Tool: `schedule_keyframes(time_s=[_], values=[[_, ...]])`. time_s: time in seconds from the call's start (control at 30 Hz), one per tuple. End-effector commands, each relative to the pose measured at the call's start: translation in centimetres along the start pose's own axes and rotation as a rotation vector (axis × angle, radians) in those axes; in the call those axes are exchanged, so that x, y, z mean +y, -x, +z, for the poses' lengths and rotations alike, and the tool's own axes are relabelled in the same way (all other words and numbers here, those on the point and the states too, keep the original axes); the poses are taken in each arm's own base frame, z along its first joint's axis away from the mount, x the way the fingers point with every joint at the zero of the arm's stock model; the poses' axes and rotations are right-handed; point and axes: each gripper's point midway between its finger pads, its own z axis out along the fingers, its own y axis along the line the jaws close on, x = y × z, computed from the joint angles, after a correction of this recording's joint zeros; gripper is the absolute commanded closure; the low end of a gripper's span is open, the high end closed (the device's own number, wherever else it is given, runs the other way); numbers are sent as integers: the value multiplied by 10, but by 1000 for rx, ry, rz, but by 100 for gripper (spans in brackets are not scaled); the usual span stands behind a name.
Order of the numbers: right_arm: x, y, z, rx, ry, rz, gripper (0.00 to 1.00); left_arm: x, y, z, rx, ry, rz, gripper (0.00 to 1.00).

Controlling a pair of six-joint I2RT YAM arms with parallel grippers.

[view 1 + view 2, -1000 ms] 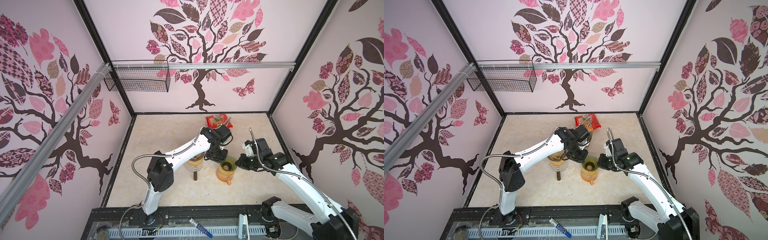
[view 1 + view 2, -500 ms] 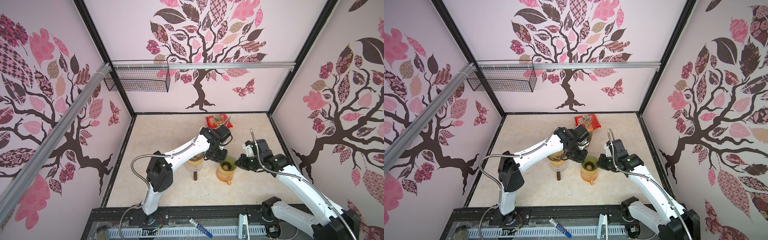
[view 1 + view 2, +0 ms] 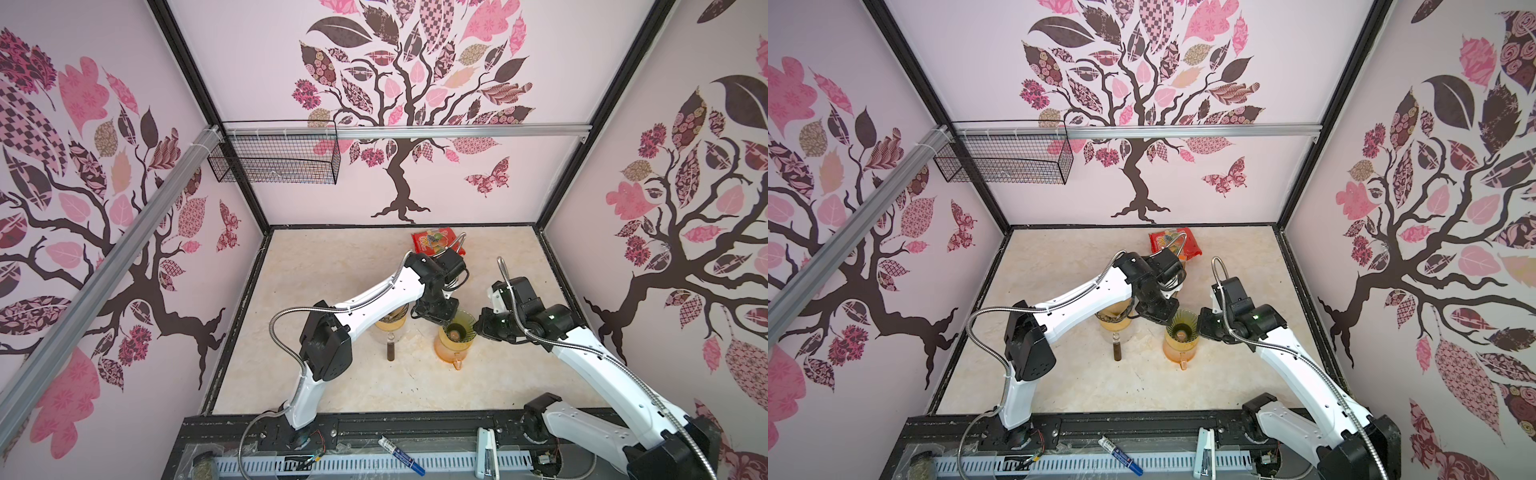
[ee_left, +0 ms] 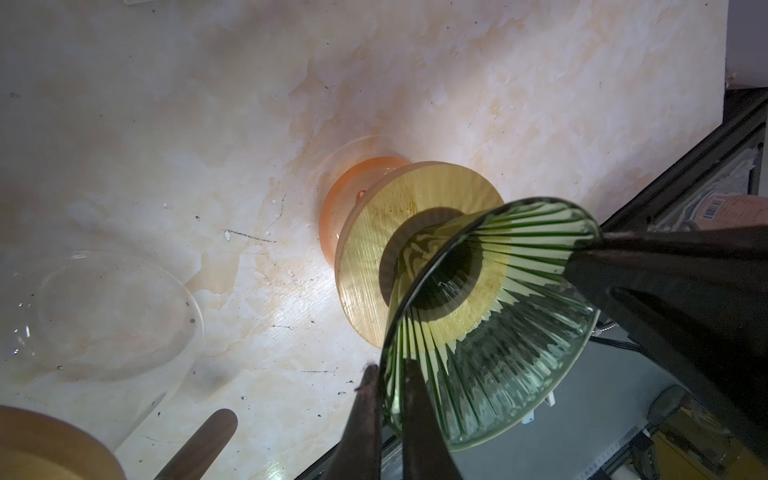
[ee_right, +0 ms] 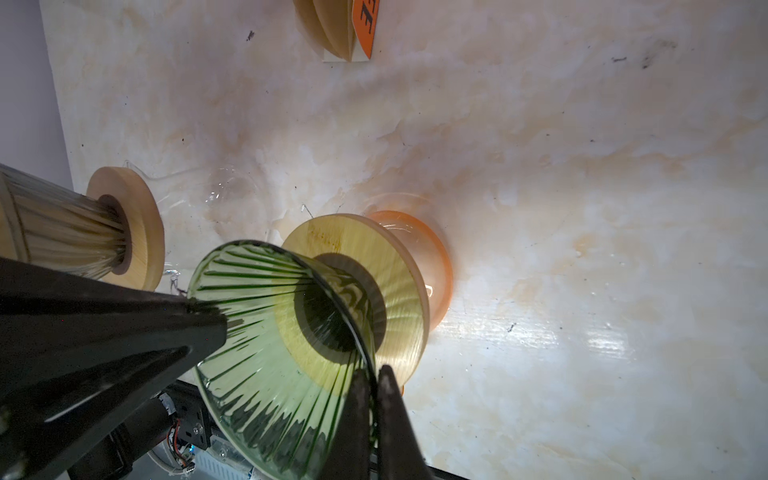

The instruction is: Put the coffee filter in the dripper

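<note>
Checking against a second ago, you'll find little moved: on the table the carafe carries the empty dripper, left gripper and right gripper each pinching its rim, filters lying apart, untouched, so placing hasn't begun.

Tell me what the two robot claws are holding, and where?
Both pinch the green dripper by its rim: left gripper on one side, right gripper on the opposite side.
</note>
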Motion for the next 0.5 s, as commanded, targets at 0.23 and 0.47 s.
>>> schedule_keyframes(time_s=[0.23,0.47], values=[[-25,1,-1,-9,-142,2,99,-6,-16,16,89,21,73,90],[-21,2,0,-2,-130,3,98,-5,-7,-11,16,6,50,88]])
